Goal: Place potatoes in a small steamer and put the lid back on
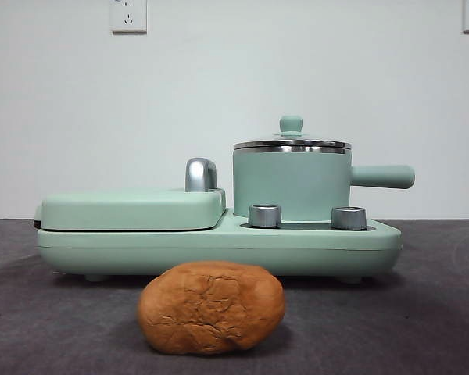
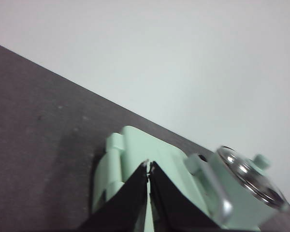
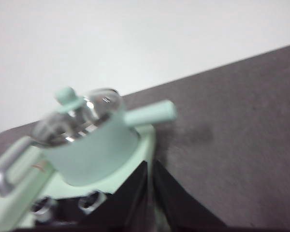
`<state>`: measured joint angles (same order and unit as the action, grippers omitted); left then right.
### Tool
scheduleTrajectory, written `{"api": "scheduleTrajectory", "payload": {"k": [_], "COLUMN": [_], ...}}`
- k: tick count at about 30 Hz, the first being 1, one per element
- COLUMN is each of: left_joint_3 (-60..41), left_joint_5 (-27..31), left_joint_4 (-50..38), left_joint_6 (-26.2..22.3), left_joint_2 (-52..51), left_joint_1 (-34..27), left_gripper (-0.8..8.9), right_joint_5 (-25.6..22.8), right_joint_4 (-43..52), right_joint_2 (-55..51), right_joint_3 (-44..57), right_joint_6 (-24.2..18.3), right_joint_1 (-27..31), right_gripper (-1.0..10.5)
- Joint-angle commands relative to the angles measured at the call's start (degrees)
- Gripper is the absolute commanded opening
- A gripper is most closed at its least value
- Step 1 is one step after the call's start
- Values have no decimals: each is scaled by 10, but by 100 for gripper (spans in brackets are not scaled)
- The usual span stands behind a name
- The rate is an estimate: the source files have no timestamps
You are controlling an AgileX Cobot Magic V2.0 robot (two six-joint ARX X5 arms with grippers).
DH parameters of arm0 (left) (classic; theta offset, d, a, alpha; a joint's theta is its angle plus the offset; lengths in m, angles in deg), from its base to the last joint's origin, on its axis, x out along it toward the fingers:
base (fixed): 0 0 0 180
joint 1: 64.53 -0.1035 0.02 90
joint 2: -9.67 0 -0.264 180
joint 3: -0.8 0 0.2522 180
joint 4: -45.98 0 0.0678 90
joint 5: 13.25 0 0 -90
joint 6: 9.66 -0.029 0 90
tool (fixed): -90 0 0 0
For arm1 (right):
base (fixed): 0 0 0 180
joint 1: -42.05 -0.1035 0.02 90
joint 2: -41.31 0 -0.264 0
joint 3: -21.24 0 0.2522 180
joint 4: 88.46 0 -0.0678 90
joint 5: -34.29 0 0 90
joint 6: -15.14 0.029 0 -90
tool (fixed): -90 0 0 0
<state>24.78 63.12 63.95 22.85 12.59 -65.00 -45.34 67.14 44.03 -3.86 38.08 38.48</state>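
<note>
potato (image 1: 211, 307) front-only, lid (image 1: 291, 143) on steamer (image 1: 291, 183)

**Potato on the table, steamer still lidded**

The potato (image 1: 211, 308), an orange-brown oval with cracked skin, lies on its side on the dark table. At its 1 o'clock stands the mint-green small steamer (image 1: 291, 183), upright, handle pointing to 3 o'clock. The glass lid (image 1: 291, 143) sits closed on its steel rim, green knob up.

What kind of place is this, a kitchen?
Probably a test bench, not a kitchen: a green cooker with a lidded pot sits on a bare dark table by a plain white wall.
</note>
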Motion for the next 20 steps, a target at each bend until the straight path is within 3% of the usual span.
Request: {"api": "scheduleTrajectory", "payload": {"k": [1,9,16,20], "left_joint_3": [49,192,296,335], "left_joint_5": [-44,-152,-169,-169], "left_joint_4": [32,143,208,220], "left_joint_6": [-45,-197,-343,-408], "left_joint_2": [25,139,245,300], "left_joint_1": [0,2,19,40], "left_gripper": [6,6,6,5], "right_joint_5": [21,63,79,79], "right_joint_4": [-35,-132,-192,-207], "right_joint_2": [32,146,250,290], "right_joint_3": [-54,-183,-272,-307], "right_joint_6": [-31,-190,-314,-361], "right_joint_1": [0,0,-1,-13], "right_gripper": [14,14,14,14]}}
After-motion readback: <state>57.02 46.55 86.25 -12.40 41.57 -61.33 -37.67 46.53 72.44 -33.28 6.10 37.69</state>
